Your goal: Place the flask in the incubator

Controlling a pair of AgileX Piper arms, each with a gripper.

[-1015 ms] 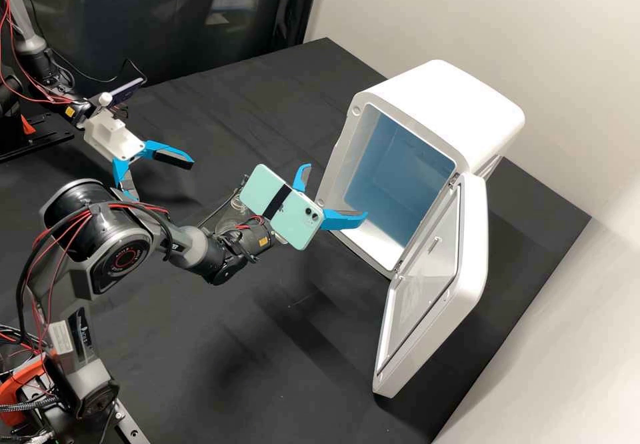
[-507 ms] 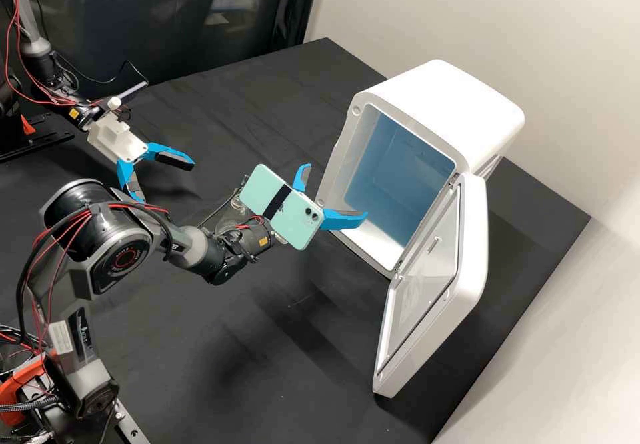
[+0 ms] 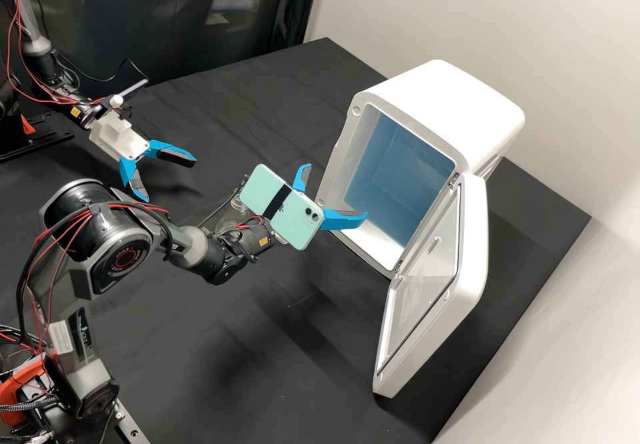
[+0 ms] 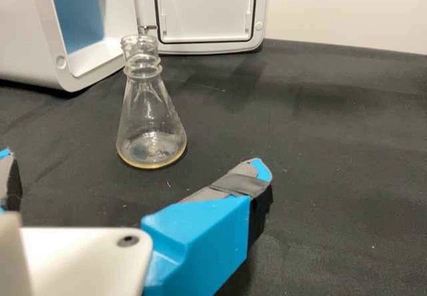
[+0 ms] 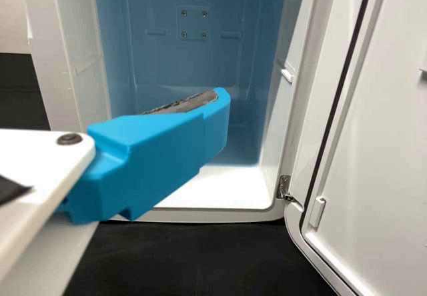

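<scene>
A clear, empty conical flask (image 4: 151, 113) stands upright on the black bench, in front of the incubator; in the high view the flask (image 3: 231, 205) is partly hidden behind the near arm. My left gripper (image 3: 157, 169) hovers open to the left of it, apart from it, with its fingers (image 4: 227, 199) spread wide. The white incubator (image 3: 440, 97) has a blue inside (image 5: 193, 56), and its door (image 3: 433, 277) is swung open. My right gripper (image 3: 327, 197) hangs open and empty just before the opening, one finger (image 5: 167, 146) pointing inward.
A mint-green phone (image 3: 280, 207) is strapped on the right wrist. The open door (image 5: 373, 143) juts toward the bench's front edge. Cables and a stand (image 3: 30, 51) crowd the far left. A white wall runs behind the incubator.
The left gripper has drifted slightly to the right and turned a little, still open. The right arm, flask and incubator have not moved.
</scene>
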